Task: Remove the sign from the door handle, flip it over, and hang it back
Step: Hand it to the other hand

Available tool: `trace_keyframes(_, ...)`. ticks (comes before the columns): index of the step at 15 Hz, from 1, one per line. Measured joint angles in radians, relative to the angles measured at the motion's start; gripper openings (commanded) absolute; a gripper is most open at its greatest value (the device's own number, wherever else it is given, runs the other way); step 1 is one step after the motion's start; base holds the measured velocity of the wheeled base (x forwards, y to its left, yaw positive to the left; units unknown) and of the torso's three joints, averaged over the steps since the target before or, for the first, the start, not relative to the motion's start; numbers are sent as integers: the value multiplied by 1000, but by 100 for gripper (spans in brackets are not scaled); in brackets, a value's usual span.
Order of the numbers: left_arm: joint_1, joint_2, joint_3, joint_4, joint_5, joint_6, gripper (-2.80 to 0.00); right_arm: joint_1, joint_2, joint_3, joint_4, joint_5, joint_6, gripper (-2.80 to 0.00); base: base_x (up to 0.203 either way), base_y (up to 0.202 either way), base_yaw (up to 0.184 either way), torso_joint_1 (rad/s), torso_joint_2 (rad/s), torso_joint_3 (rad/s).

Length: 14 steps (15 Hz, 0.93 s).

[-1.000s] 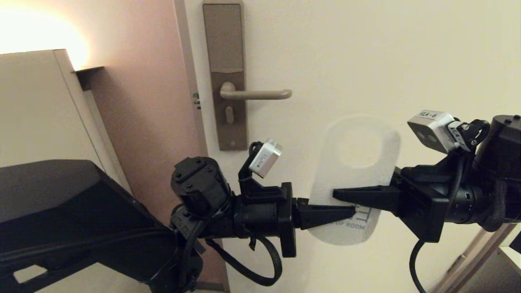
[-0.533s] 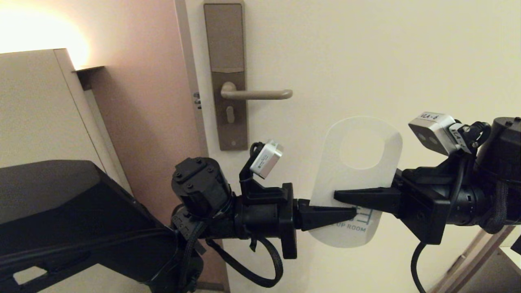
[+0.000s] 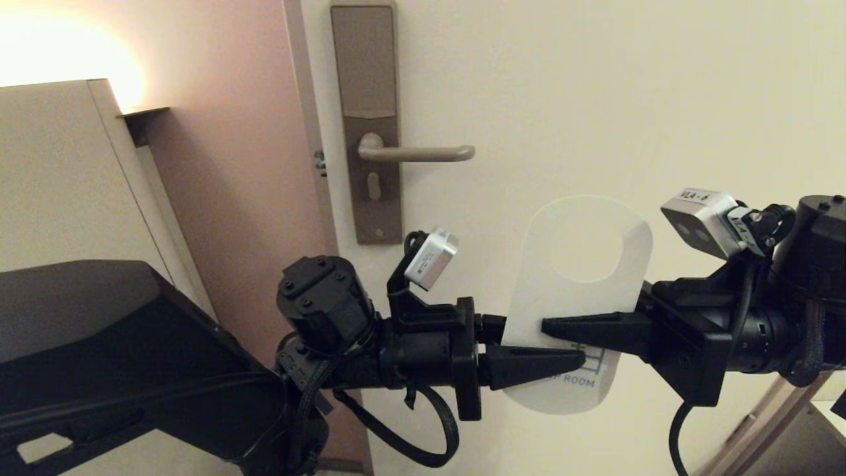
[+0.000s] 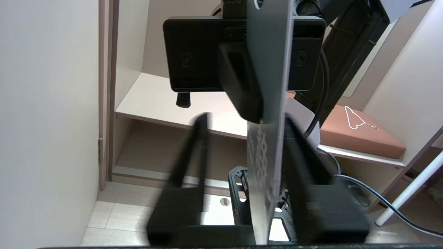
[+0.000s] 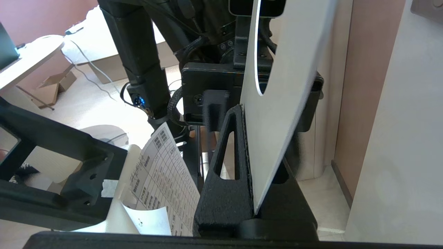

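Door (image 3: 595,99), handle (image 3: 423,154) bare. Sign (image 3: 578,291) off it, white face toward me, held upright below and to the right. My right claw (image 3: 552,325) pinches its edge; my left claw (image 3: 575,360) is spread around its lower part.

One sign (image 3: 581,291) shows, with one oval hole, and one door handle (image 3: 416,153) on one lock plate (image 3: 365,79) with one keyhole. Two grippers show, the left gripper (image 3: 575,360) and the right gripper (image 3: 548,325), each with two fingers and one wrist camera. One printed sheet (image 5: 166,166) and one brown cushion (image 4: 360,136) show in the wrist views.
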Motion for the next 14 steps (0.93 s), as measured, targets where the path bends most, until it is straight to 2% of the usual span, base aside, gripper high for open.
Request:
trace_keyframes(7,7,-19,51,0,4,2,0,-1,-9,8,0,-2,0,-280,0,0,0,0,0,0)
trace_keyframes(14,83,-87,168,0,-8,8,0,-3,-20,20,0,-4,-2,-280,0,0,0,0,0,0)
